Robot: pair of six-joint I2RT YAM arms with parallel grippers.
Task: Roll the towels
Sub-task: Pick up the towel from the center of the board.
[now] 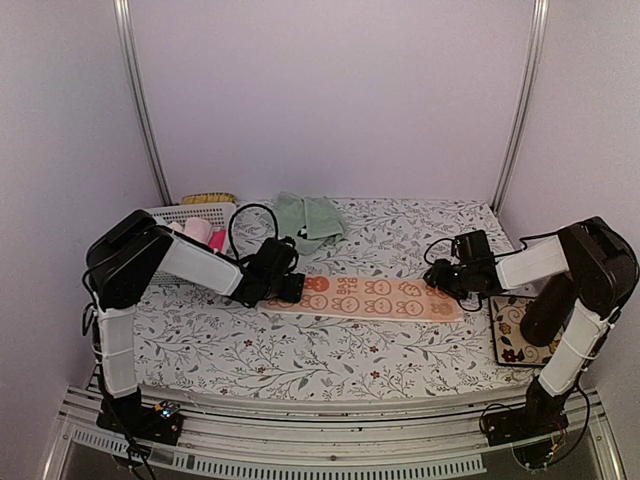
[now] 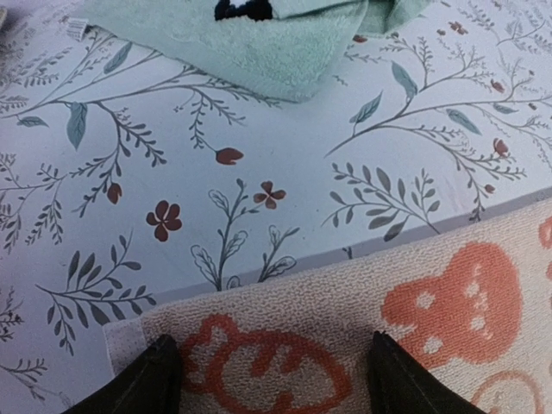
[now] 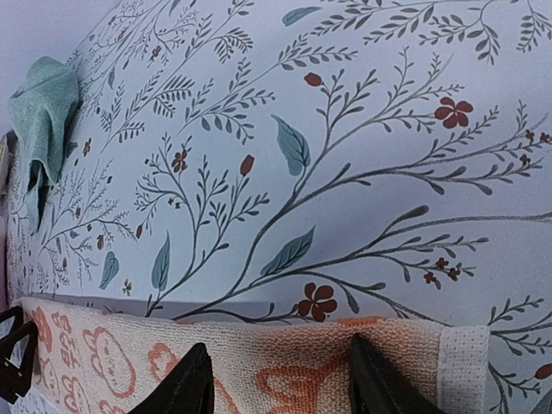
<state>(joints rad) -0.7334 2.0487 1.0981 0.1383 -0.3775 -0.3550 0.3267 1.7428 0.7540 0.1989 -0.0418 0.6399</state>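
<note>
A flower-and-leaf printed cloth covers the whole table. Across its middle the orange towel lies flat as one long strip, cream with orange animal faces, running from the left arm's side to the right arm's. Nothing lies on top of it.

At the far left stands a white lattice basket, well apart from the strip, with a pink item in it and a yellowish thing behind it by the wall. The green towel sits bunched at the far edge, just right of the basket and apart from the orange one, with bare cloth between them. In the left wrist view a dark-and-white mark shows on it. A dark tile with a flower pattern lies at the right, just beyond the strip's right end and partly under the right arm.

The left gripper is at the strip's left end. Its fingers stand apart, tips down on the towel just inside the end, an orange carrot print between them, nothing clamped.

The right gripper is at the opposite end. Its fingers are likewise spread, tips against the towel close to its hemmed edge, holding nothing that can be made out.
</note>
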